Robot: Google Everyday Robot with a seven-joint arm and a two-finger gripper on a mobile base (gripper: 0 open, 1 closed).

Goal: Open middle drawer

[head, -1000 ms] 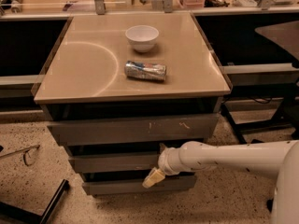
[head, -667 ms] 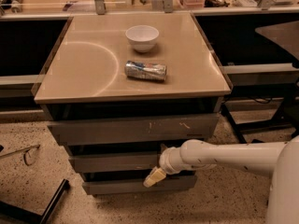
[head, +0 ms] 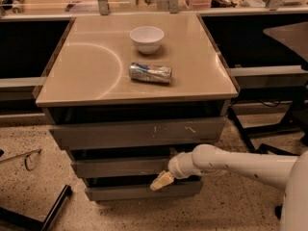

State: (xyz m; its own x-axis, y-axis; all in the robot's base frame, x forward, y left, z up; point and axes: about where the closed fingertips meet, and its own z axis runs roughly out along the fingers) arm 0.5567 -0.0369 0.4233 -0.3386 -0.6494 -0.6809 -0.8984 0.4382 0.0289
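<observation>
The middle drawer [head: 120,167] is a plain grey flat front, the mid-sized of three stacked under the beige tabletop [head: 96,81]. It sits nearly flush, with a dark gap above it. My gripper [head: 161,181] is at the end of my white arm [head: 231,163], which reaches in from the right. Its cream tip lies in front of the lower right edge of the middle drawer, over the gap above the bottom front. Whether it touches the drawer is unclear.
The wider top front [head: 139,133] carries pale scratches. The narrow bottom front [head: 139,191] sits lowest. A white bowl [head: 147,38] and a crushed can [head: 150,72] lie on the tabletop. Black chair legs [head: 45,211] are on the speckled floor at left, and a table frame [head: 260,129] is at right.
</observation>
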